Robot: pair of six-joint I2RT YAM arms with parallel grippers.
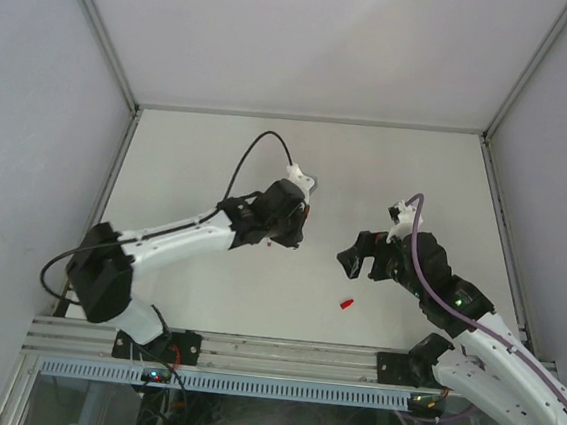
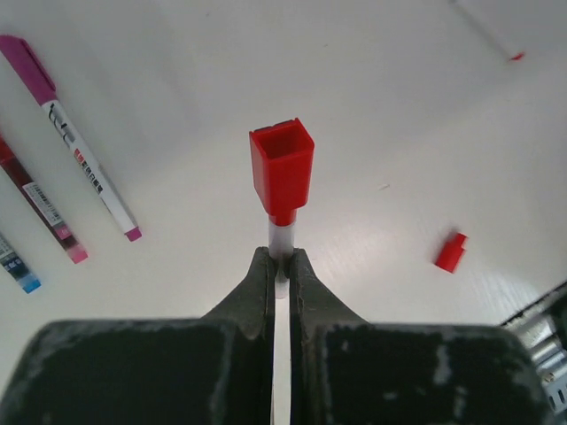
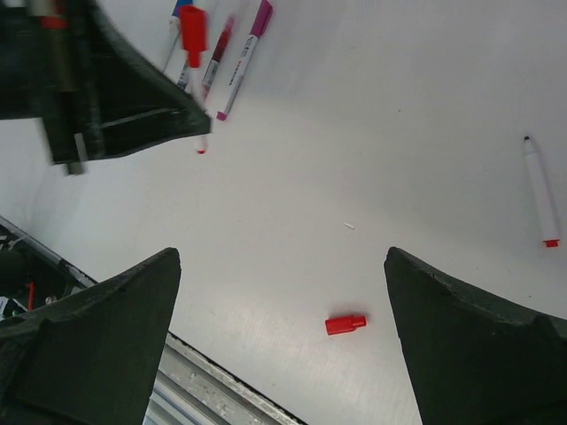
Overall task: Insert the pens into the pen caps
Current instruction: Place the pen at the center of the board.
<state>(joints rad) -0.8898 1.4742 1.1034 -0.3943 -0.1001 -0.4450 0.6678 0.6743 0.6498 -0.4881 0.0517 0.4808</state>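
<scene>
**White tabletop: the loose red cap lies under the open right hand**

White tabletop (image 1: 219,156) between pale walls carries everything here. Farthest left in the left wrist view, the spare pens (image 2: 84,164) lie side by side on a slant, magenta and blue ends showing. They are well apart from the right hand but close to the left.

Next comes the left hand (image 2: 282,266), closed tight on the whitish barrel of the held pen (image 2: 282,232). That pen stands crosswise to the fingers. A square red cap (image 2: 282,168) sits on its upper end, so this one looks finished, as far as I can judge.

Further right, a loose red cap (image 3: 345,324) lies flat on the tabletop. From the right wrist it shows between the two spread fingers of the right hand (image 3: 282,261), which is wide open and holds nothing. The cap's long axis runs roughly across the gap from finger to finger, with its narrow end toward the right-side finger. Closing as things stand would pinch it end to end, so a turn of the wrist is probably needed first. In the top view this cap lies just on the near side of the right hand, clearly closer to it than to the left hand.

Farthest right, an uncapped pen (image 3: 539,188) with a dark tip and red tail lies alone, well apart from the loose cap.
</scene>
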